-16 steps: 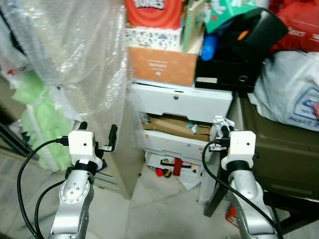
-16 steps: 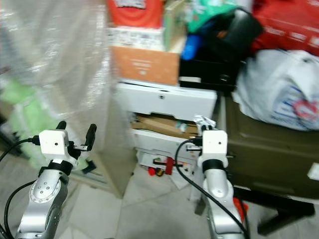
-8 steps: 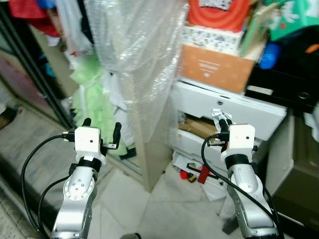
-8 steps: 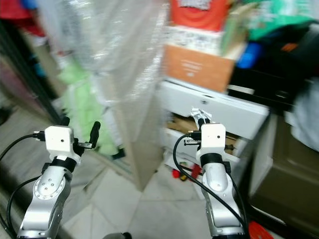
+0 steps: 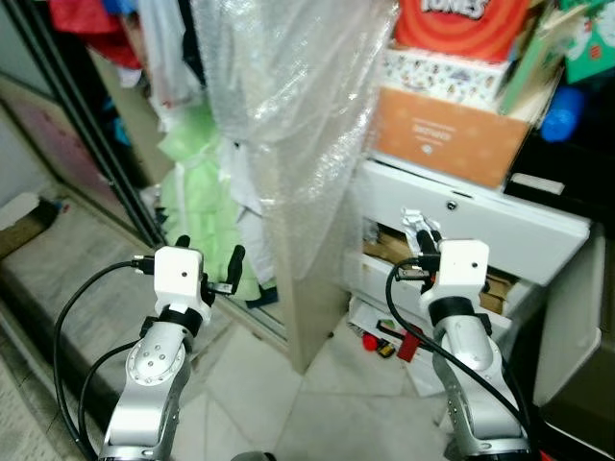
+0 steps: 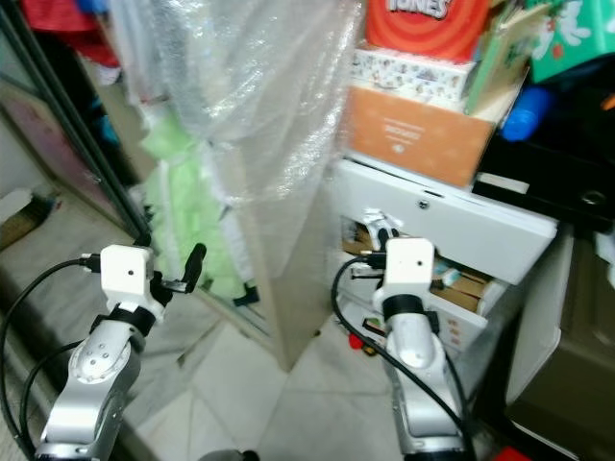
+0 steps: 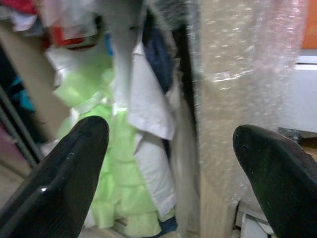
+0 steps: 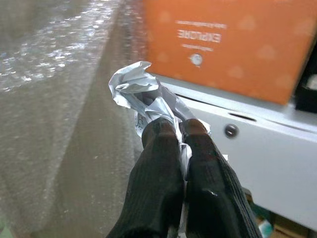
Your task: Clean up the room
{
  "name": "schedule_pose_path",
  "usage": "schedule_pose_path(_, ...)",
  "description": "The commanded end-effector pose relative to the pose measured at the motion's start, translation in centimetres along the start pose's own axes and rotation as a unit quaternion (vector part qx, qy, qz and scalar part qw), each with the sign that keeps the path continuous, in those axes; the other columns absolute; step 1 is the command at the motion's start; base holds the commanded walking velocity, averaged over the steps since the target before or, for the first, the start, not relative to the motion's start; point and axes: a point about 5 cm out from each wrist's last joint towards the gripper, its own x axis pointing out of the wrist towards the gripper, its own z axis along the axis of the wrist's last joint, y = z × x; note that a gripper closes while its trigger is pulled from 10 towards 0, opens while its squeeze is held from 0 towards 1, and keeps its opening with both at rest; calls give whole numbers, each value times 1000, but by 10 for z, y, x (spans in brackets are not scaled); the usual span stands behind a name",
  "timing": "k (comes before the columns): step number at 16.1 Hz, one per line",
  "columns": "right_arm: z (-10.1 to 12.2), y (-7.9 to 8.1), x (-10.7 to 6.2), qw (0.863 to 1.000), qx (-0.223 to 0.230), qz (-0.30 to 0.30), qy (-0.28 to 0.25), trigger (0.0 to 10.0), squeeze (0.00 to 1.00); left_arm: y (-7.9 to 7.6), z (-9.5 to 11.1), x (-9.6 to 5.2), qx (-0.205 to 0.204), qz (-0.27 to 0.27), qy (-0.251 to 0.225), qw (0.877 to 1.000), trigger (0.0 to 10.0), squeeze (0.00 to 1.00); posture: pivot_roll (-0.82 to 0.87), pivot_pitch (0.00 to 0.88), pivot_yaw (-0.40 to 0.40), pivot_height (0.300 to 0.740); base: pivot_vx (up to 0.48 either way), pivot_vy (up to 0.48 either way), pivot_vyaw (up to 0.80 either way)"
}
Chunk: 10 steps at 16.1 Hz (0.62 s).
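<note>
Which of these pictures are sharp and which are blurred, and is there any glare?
Left eye view: fairly sharp, with glare on the bubble wrap. Right eye view: softer, blurred overall. Left wrist view: background clothes blurred, the open left hand dark. Right wrist view: right hand and crumpled paper sharp, orange box slightly soft.

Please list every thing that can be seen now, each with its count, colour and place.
crumpled paper: one, white-grey, pinched in the right gripper
bubble wrap: one sheet, clear, hanging over the tall beige panel
orange box: one, orange, on top of the white drawer unit
white drawer unit: one, white, right of the panel
red box: one, red, at the top of the stack
green garment: one, light green, hanging left of the panel
small red items: a few, red, on the floor below the drawers
left gripper: one, black fingers, open, raised before the clothes
right gripper: one, black fingers, shut on the paper
</note>
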Motion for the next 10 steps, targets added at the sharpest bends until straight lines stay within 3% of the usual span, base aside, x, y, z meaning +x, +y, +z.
schedule_pose_path(1, 3, -4, -1, 1000, 2, -9, -3, 10000, 0, -2, 6, 1, 2, -9, -8, 1000, 10000, 0, -22, 0, 62, 740, 0, 0, -800)
schedule_pose_path(3, 3, -4, -1, 1000, 3, -6, -5, 10000, 0, -2, 6, 1, -2, -11, -6, 1000, 10000, 0, -21, 0, 60, 740, 0, 0, -713)
schedule_pose_path(7, 4, -3, 0, 1000, 4, -1, -7, 10000, 0, -6, 8, 1, -9, -31, -14, 999, 10000, 0, -21, 0, 57, 740, 0, 0, 0)
schedule_pose_path(10, 3, -3, 0, 1000, 8, -2, -2, 10000, 0, -9, 9, 1, -16, -44, -16, 999, 10000, 0, -24, 0, 58, 740, 280, 0, -538)
